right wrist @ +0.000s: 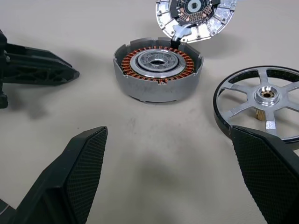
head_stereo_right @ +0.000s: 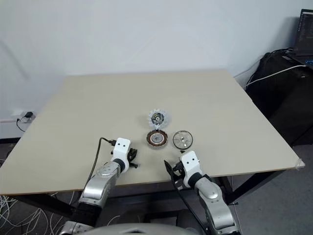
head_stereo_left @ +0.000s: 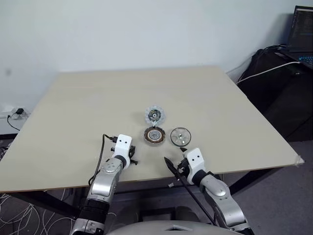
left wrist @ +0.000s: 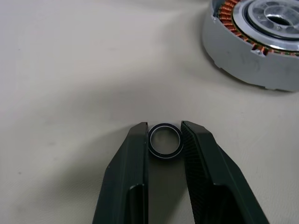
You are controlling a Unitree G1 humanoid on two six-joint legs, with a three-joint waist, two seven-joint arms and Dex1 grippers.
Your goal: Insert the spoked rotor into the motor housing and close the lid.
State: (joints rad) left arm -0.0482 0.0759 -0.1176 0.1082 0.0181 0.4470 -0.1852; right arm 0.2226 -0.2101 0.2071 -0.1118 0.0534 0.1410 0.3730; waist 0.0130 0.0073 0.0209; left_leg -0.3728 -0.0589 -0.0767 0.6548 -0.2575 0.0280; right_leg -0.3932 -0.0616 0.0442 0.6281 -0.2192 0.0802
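Left end effector (left wrist: 164, 140) pinched small dark ring (left wrist: 165, 140) | right end effector (right wrist: 170, 154) gaped empty | you needed ring kept level toward motor housing (right wrist: 159, 69).

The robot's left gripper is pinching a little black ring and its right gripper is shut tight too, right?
Not quite. The left gripper is pinching the little black ring, but the right gripper is not shut: the right wrist view shows its two fingers standing wide apart with nothing between them, short of the motor housing and the spoked rotor.
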